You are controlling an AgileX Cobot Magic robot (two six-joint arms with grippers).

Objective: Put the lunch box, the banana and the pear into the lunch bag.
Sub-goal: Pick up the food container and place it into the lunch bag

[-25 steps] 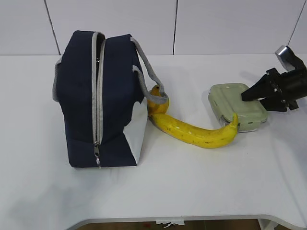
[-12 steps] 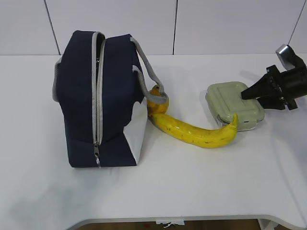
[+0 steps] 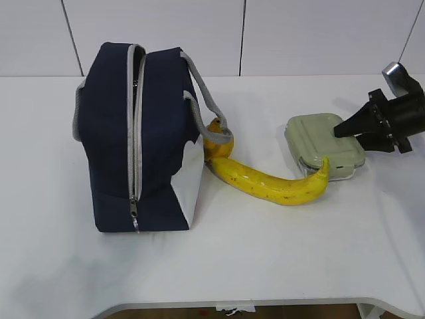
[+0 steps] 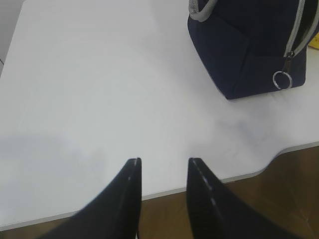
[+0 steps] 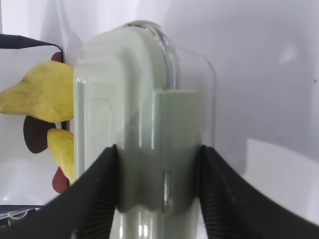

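Lunch box (image 3: 325,145): pale green, flat, rounded corners, lid on, lying on the white counter (image 3: 265,266) at right of the exterior view. Right edge sits between the fingers of the right gripper (image 3: 348,128), which reaches in from the right. Right wrist view confirms: box (image 5: 144,129) in the middle of the frame, clasp side facing the camera, one black ribbed finger (image 5: 94,194) pressed to each side of it. Closed on the box, box resting on the counter as far as can be told.

Banana (image 3: 272,183): long, yellow, brown-specked, curved, lying just near and left of the box. Its right tip curls up against the box's near-left corner; its left end runs toward the bag. Seen past the box in the right wrist view as a yellow piece (image 5: 62,152).

Pear (image 3: 218,141): yellow-orange, pointed, tucked between the banana's left end and the bag, under the grey handle loop. Also visible in the right wrist view (image 5: 42,97), far of the box.

Lunch bag (image 3: 139,133): navy, boxy, standing at left of the counter, grey zipper trim facing the camera, white lower panel on its right side. Zipper pull low on the near face; ring pull visible in the left wrist view (image 4: 280,79).

Left gripper (image 4: 163,172): fingers parted, nothing between them, hovering over bare counter near its front edge, well left of the bag (image 4: 249,45).
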